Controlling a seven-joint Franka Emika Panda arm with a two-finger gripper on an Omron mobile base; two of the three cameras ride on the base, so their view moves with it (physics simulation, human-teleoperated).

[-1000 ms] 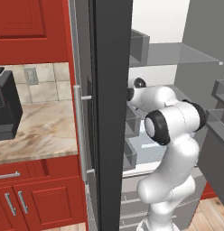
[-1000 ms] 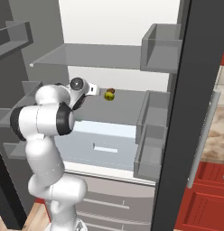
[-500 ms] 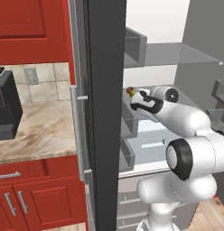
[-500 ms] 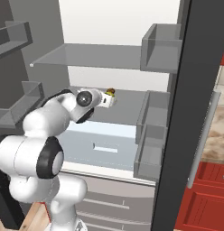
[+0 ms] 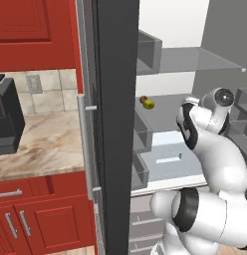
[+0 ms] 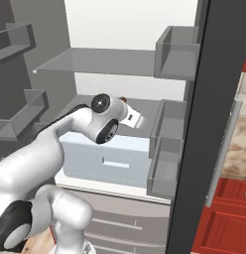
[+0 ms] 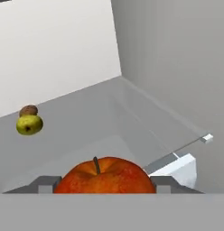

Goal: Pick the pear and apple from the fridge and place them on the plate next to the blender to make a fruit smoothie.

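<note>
**Apple in the claw inside the fridge**

The two-finger claw (image 7: 103,182) is clamped on the round red-orange apple (image 7: 105,175), one dark fingertip pressed to each side, inside the open dark grey fridge (image 5: 118,124). Beyond the apple, well apart from it, the small yellow-green pear (image 7: 29,124) lies on the grey fridge shelf (image 7: 86,117) near the white back wall, touching a small brown rounded item (image 7: 28,110).

- Left base view: from behind the arm's left, facing forward past the dark fridge (image 5: 115,124) door edge onto its shelves.
- Right base view: from behind-right, same fridge (image 6: 120,64) interior shared.
- Hand view: close along the gripper (image 7: 105,182), apple (image 7: 105,176) filling the foreground, pear (image 7: 29,124) farther back.
</note>
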